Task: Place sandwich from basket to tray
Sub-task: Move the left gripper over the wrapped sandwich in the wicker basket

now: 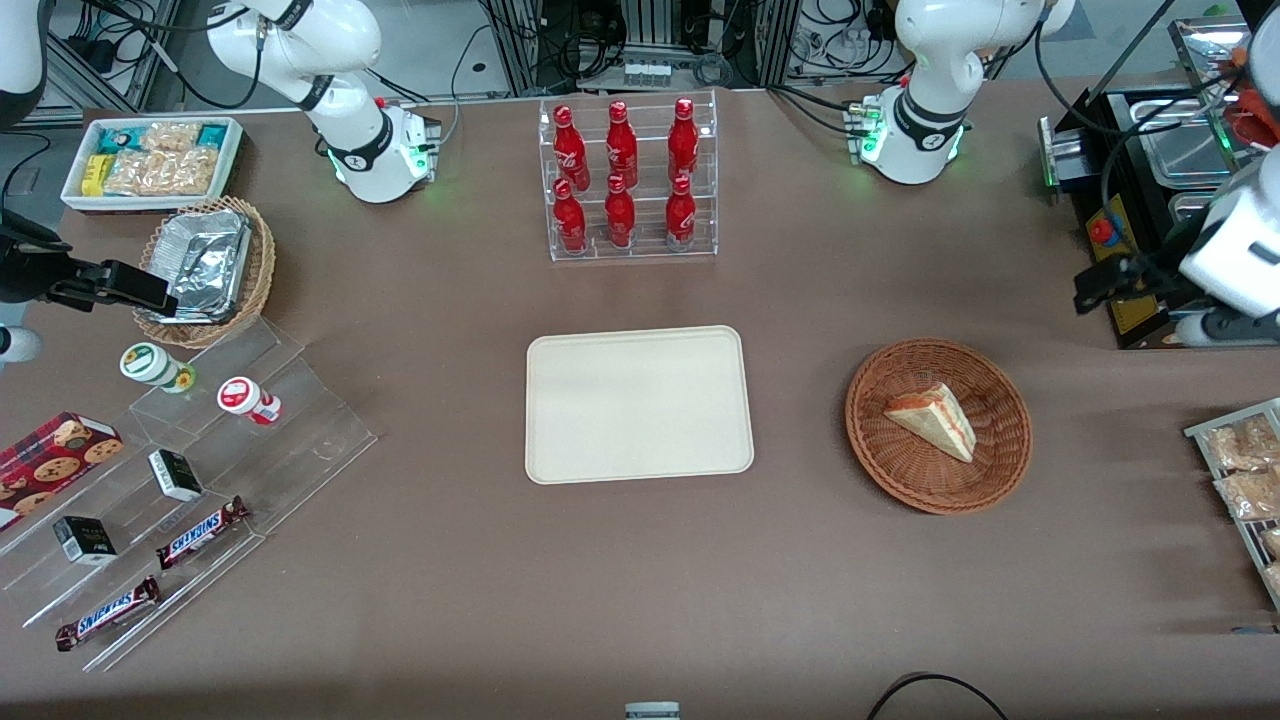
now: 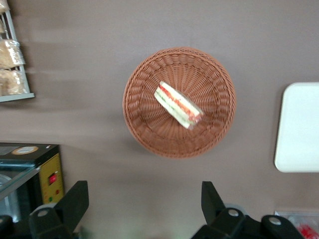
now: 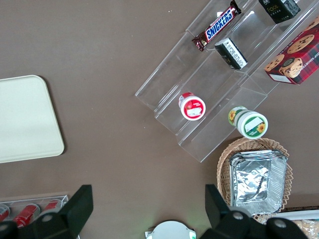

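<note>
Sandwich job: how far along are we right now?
Nothing is done yet: the sandwich lies in the basket, and the tray holds nothing. The gripper is open, above the table beside the basket, holding nothing. Left: reach in, grasp the sandwich, carry it to the tray, release.

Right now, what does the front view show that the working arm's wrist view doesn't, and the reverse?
Of the two, only the front view shows the whole clear rack of red bottles, the chocolate bars on clear steps and the light wicker basket of foil trays. Both views show the open gripper, above bare table beside the basket. Both show the triangular white-bread sandwich lying in the round reddish-brown woven basket, and the bare cream rectangular tray.
</note>
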`<action>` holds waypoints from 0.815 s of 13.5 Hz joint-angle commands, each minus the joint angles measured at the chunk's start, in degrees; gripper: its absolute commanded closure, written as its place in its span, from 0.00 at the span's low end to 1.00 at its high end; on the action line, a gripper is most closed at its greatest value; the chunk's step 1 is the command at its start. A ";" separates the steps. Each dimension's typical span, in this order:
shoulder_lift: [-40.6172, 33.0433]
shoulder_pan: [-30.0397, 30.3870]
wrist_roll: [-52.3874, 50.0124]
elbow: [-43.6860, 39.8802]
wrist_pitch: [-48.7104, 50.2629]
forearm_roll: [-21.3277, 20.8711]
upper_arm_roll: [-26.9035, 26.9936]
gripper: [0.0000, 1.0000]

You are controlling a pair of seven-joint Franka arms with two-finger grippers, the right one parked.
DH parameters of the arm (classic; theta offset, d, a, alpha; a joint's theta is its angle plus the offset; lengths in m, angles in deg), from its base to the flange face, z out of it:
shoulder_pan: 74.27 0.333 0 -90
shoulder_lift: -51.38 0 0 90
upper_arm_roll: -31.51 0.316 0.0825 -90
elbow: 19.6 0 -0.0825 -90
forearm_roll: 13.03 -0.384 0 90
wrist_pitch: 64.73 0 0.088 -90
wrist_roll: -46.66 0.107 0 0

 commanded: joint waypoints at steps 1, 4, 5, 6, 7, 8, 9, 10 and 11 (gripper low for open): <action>-0.58 0.54 -3.19 8.29 -7.85 -1.00 -0.76 0.00; -0.31 0.63 -13.17 15.58 -17.77 -1.00 -0.67 0.00; -0.31 0.63 -15.48 18.22 -21.29 -0.91 -0.67 0.00; -0.31 0.63 -17.50 20.77 -24.29 -0.91 -0.67 0.00; -0.23 0.54 -21.09 22.62 -27.19 -0.56 -0.67 0.00; 0.04 0.54 -25.56 24.38 -29.83 -0.56 -0.84 0.00; 0.30 0.45 -29.44 26.14 -32.90 -0.47 -1.11 0.00; 0.48 0.28 -32.61 27.81 -36.15 -0.12 -1.46 0.00; 1.26 0.28 -35.86 29.05 -38.88 -0.03 -2.51 0.00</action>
